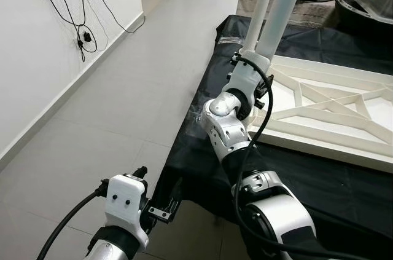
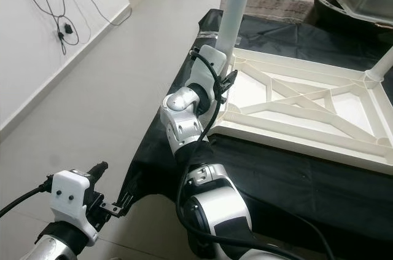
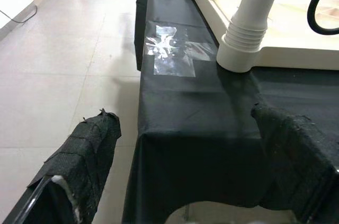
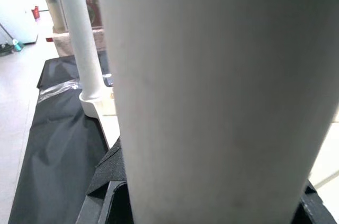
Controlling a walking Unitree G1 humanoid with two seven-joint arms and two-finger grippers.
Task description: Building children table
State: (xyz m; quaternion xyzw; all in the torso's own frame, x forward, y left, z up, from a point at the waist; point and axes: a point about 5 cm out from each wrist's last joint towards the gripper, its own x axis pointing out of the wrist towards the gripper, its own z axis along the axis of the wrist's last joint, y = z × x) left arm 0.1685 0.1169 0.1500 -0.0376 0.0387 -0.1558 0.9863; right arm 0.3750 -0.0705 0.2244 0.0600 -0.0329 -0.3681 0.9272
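From the left eye, a white table top [image 1: 331, 109] lies upside down on a black cloth [image 1: 307, 174], ribs upward, with two white legs [image 1: 284, 2] rising from its two left corners; the right gripper [image 1: 255, 66] is at the nearer one, well above its base, and whether its fingers are clamped cannot be made out here. The left gripper [image 1: 161, 211] is held above table-top height at the cloth's edge. The right eye adds a third leg [image 2: 384, 63] standing at the far right corner, and cables [image 2: 58, 8] dangling down the wall. The left wrist view has its two padded fingers [image 3: 85, 166] spread apart with nothing between them, facing one leg base [image 3: 246, 38] in its corner socket. The right wrist view has one leg [image 4: 212, 91] gripped between the fingers, another leg [image 4: 82, 38] standing beyond.
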